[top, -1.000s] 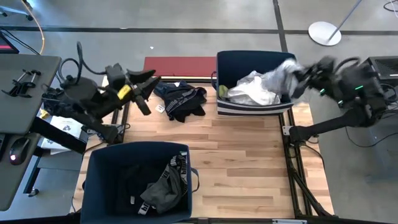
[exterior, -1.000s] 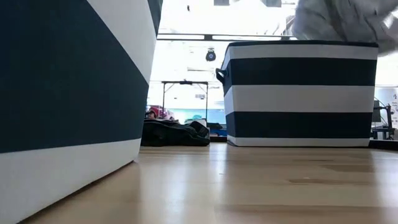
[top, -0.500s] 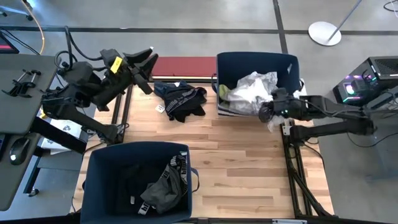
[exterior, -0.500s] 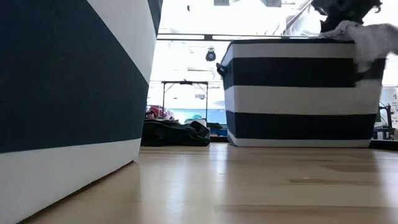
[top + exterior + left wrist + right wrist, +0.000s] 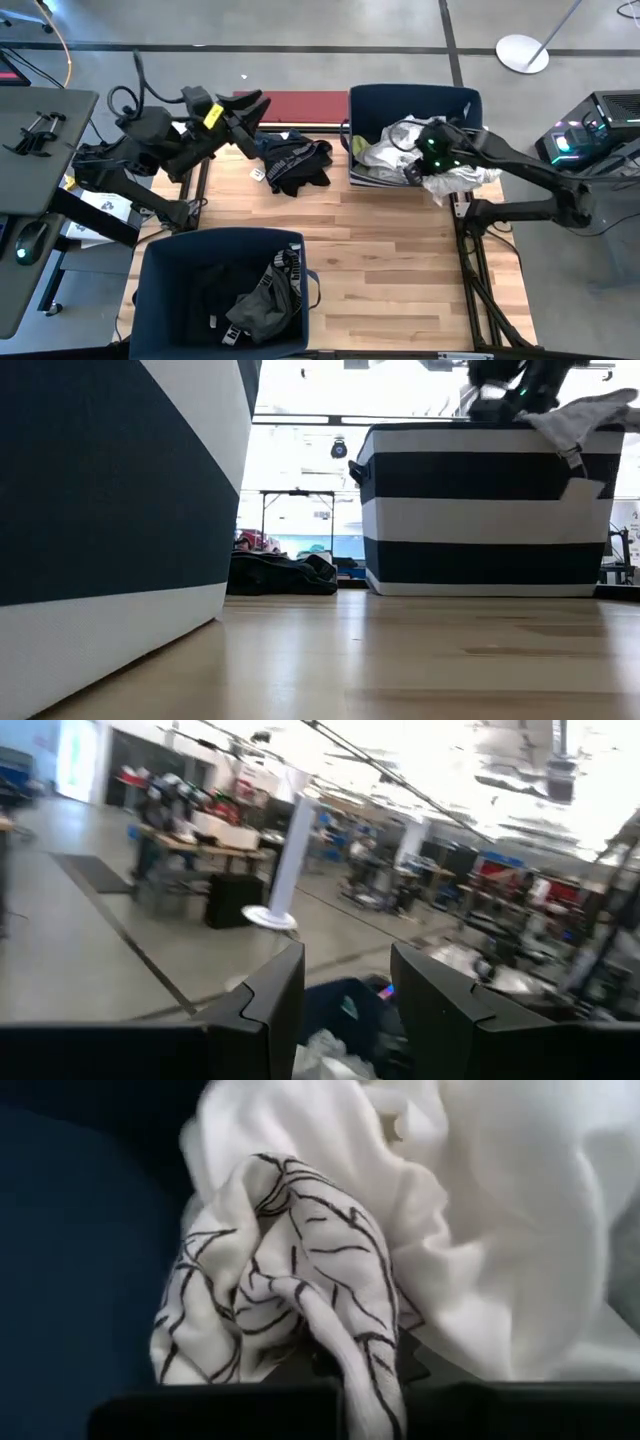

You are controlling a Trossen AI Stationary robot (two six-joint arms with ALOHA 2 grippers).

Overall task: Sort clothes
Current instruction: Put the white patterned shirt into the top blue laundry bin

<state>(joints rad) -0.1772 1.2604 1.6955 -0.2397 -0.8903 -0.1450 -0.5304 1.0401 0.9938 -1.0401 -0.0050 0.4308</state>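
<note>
A: From above, where are the clothes?

B: Three places. A dark garment with a striped band lies loose on the wooden table, just in front of the red board. Dark and grey clothes sit in the near navy bin. Light clothes fill the far striped bin.

A: And the claws?

B: The right gripper is down at the far bin's front edge, in among the light pile, with a pale grey garment draped over the bin's right front corner just beside it. The left gripper hangs above the table's left back edge, close to the dark garment but clear of it, fingers spread and holding nothing.

A: At table height?

B: The pale grey garment hangs over the striped bin's rim, its tag dangling down the front; the right gripper sits just above the rim beside it. The dark garment lies low in the distance.

A: Left wrist?

B: Two dark fingers stand apart with nothing between them.

A: Right wrist?

B: A white cloth with black line pattern bunches right against the dark fingers, plain white fabric behind it. Whether the fingers pinch it, I cannot tell.
</note>
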